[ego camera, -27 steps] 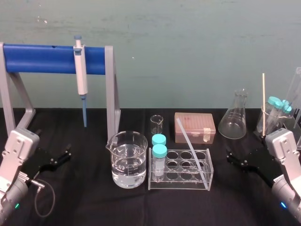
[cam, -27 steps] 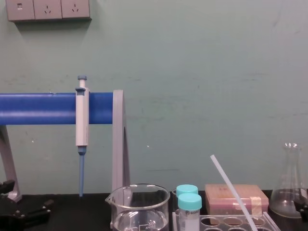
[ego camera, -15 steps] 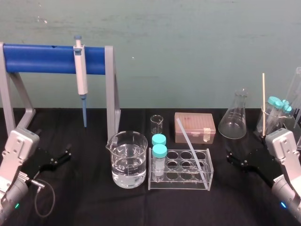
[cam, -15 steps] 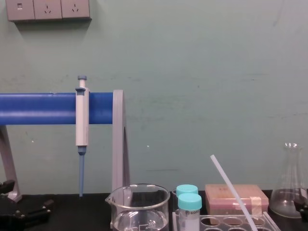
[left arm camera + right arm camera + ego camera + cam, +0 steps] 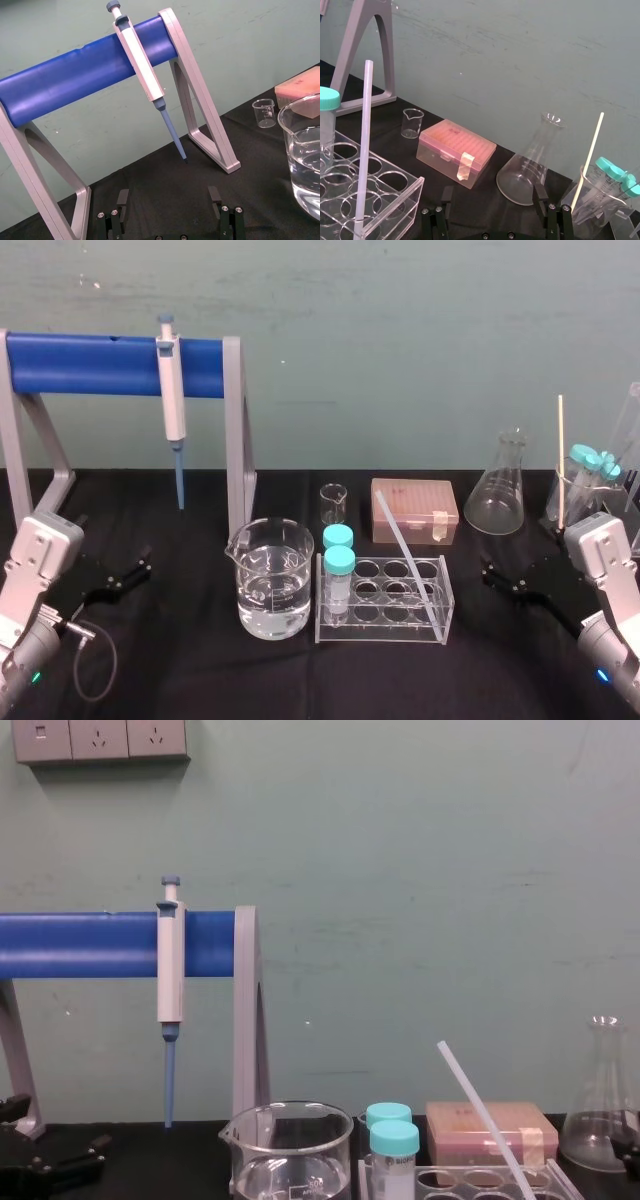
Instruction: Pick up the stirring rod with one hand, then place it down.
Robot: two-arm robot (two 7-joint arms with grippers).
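**Rod leans in the rack, both grippers wide open**

The stirring rod (image 5: 405, 555) stands in a hole at the front right corner of the clear rack (image 5: 380, 630) in the middle of the black table (image 5: 200, 670). It is tilted, with its upper end leaning toward the robot's left and toward the pink box (image 5: 414, 508) behind the rack. Nothing holds it.

The right gripper (image 5: 492, 575) sits low over the table to the right of the rack, in front of the flask (image 5: 497, 490) and apart from the rod. Its wrist view shows the two fingers (image 5: 447, 196) spread wide with nothing between them.

The left gripper (image 5: 133, 570) sits low at the left of the table, near the foot of the blue stand (image 5: 90, 363) where the pipette (image 5: 172, 390) hangs. Its fingers (image 5: 122, 197) are also spread wide and hold nothing.

Two capped tubes (image 5: 339, 565) stand at the rack's left end, just beside a beaker (image 5: 270, 580) of water.
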